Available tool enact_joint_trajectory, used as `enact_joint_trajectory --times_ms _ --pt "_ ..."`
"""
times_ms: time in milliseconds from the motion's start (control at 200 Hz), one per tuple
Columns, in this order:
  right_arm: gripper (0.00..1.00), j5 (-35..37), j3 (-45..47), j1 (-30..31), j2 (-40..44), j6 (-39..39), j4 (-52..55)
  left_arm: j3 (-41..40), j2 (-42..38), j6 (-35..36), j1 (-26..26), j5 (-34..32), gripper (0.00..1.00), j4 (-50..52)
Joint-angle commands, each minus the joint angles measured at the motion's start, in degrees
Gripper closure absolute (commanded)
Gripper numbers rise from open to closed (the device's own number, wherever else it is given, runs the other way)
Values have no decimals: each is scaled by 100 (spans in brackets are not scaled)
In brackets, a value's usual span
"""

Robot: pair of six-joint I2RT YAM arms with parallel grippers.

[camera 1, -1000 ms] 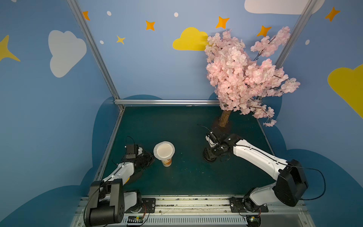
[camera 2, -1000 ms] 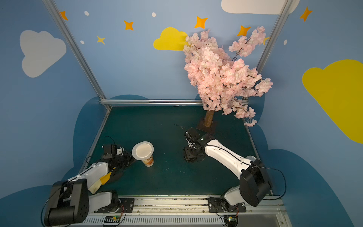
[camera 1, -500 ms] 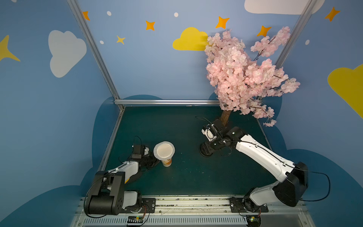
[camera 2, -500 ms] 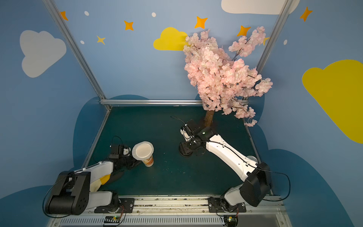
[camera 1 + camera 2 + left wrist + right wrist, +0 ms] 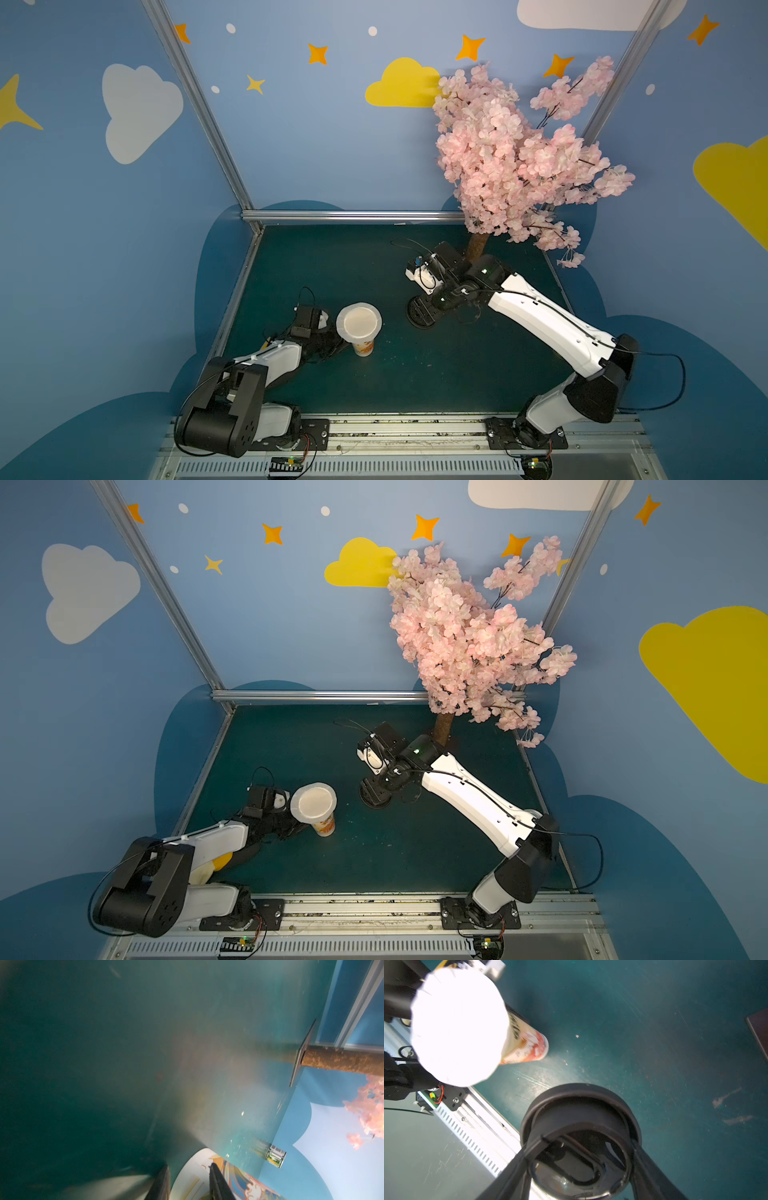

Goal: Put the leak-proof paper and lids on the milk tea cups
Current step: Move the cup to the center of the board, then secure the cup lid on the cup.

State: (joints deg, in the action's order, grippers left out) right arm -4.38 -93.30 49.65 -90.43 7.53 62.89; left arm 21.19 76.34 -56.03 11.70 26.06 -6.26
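Observation:
The milk tea cup [image 5: 365, 348] [image 5: 325, 825], white with orange print, stands upright at the front left of the green table. The leak-proof paper [image 5: 358, 323] [image 5: 313, 802] [image 5: 458, 1026] lies over its mouth, whitish and crinkled at the rim. My left gripper [image 5: 336, 340] [image 5: 188, 1169] sits low beside the cup's lower side. Its jaws are partly open with nothing between them, and the cup [image 5: 199, 1180] lies just beyond them. My right gripper [image 5: 424, 309] [image 5: 581, 1142] is shut on a black round lid [image 5: 579, 1101], right of the cup.
An artificial tree with pink blossoms [image 5: 515, 166] stands at the back right on a brown trunk [image 5: 342, 1061]. A small metal can [image 5: 275, 1156] stands on the table past the cup. Blue walls enclose three sides, and a metal rail [image 5: 395, 428] runs along the front.
My left gripper has slid forward to the cup's side. My right gripper has carried the black lid a little left and toward the back. Cup and paper have moved a little to the right.

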Motion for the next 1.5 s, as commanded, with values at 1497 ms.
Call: enact_joint_trajectory --times_ms 1497 --pt "34 293 -3476 1355 -2758 -1034 2276 118 547 -716 1741 -645 66 -701"
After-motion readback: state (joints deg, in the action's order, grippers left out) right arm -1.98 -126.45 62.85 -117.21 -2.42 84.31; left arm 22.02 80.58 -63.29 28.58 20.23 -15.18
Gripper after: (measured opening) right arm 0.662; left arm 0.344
